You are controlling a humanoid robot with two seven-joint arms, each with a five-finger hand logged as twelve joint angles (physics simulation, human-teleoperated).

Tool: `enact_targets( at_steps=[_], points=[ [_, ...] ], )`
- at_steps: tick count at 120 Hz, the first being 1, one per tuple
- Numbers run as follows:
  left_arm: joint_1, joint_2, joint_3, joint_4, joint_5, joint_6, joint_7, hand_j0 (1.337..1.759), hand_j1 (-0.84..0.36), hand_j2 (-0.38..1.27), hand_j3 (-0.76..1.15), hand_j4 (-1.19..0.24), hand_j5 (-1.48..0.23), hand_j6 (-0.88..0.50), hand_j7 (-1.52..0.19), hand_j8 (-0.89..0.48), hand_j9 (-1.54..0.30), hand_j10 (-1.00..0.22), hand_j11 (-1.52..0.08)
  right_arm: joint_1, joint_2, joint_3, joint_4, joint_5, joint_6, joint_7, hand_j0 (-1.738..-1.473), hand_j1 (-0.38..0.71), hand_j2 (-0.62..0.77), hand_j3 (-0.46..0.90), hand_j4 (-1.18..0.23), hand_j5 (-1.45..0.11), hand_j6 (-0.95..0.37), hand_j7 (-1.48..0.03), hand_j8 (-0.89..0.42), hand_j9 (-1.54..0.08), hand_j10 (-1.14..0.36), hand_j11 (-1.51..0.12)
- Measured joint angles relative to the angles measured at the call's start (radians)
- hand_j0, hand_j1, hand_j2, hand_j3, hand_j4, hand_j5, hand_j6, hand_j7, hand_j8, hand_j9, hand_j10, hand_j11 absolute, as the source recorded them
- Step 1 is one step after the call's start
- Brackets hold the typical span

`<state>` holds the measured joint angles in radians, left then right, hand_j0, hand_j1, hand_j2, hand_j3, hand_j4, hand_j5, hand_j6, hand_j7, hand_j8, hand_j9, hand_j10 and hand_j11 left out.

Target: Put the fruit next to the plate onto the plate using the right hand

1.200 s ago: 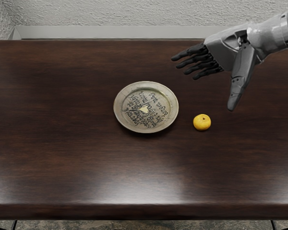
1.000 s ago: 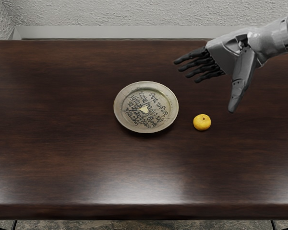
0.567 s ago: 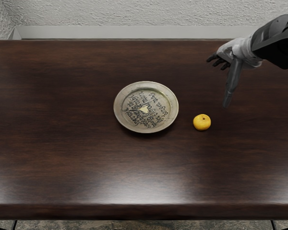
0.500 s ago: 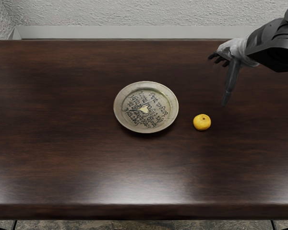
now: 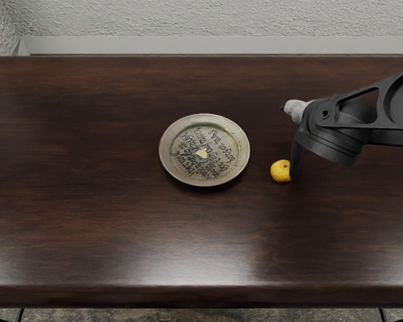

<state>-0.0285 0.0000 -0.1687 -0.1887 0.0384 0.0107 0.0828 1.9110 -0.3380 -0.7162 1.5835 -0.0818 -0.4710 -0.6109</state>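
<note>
Hovering right hand (image 5: 295,111), mostly hidden behind its wrist; cannot tell if wide or closed. Fruit (image 5: 279,171) directly under it, on glossy dark wood table (image 5: 87,221), off the plate (image 5: 203,149) beyond. Small, round, yellow; likely light, firm, rolls easily. Grasp across its middle. Plate shallow, patterned.

We see a dark brown polished wooden table (image 5: 94,221) with broad bare stretches across the left half, the lower part and the upper band of the frame. At centre sits a round grey ceramic plate with dark script (image 5: 188,161). A small round yellow fruit (image 5: 279,171) lies just to its lower right, with a narrow strip of wood between them. The robot's bulky black right arm (image 5: 352,127) crowds the right edge, and the right hand (image 5: 295,157) blocks the fruit's right side.
</note>
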Motion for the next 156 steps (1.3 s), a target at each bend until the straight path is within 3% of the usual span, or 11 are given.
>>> enact_targets(
  at_steps=[42, 83, 127, 156],
  points=[
    [0.001, 0.0, 0.0, 0.0, 0.0, 0.0, 0.0, 1.658, 0.34, 0.0, 0.0, 0.0, -0.01, 0.0, -0.01, 0.0, -0.01, 0.0, -0.01, -0.064, 0.054, -0.001, -0.013, -0.005, -0.131, 0.0, -1.658, -0.32, -0.01, 0.0, -0.03, -0.04, -0.03, -0.04, -0.03, -0.04, -0.03, -0.04],
    [0.001, 0.0, 0.0, 0.0, 0.0, 0.0, 0.0, 1.658, 0.34, 0.0, 0.0, 0.0, -0.01, 0.0, -0.01, 0.0, -0.01, 0.0, -0.01, -0.176, 0.116, -0.003, -0.104, -0.013, -0.14, 0.0, -1.658, -0.3, -0.01, 0.0, -0.05, -0.06, -0.05, -0.06, -0.05, -0.06, -0.05, -0.06],
    [0.0, 0.0, 0.0, 0.0, 0.0, 0.0, 0.0, 1.658, 0.34, 0.0, 0.0, 0.0, -0.01, 0.0, -0.01, 0.0, -0.01, 0.0, -0.01, -0.249, 0.125, 0.002, -0.161, -0.061, -0.14, 0.0, -1.658, -0.05, -0.05, 0.0, -0.25, -0.33, -0.25, -0.32, -0.25, -0.33, -0.25, -0.32],
    [0.001, 0.0, 0.0, 0.0, 0.0, 0.0, 0.0, 1.658, 0.34, 0.0, 0.0, 0.0, -0.01, 0.0, -0.01, 0.0, -0.01, 0.0, -0.01, -0.265, 0.136, 0.002, -0.162, -0.064, -0.14, 0.0, -1.658, -0.07, -0.05, 0.0, -0.23, -0.3, -0.23, -0.3, -0.23, -0.3, -0.23, -0.3]
  ],
)
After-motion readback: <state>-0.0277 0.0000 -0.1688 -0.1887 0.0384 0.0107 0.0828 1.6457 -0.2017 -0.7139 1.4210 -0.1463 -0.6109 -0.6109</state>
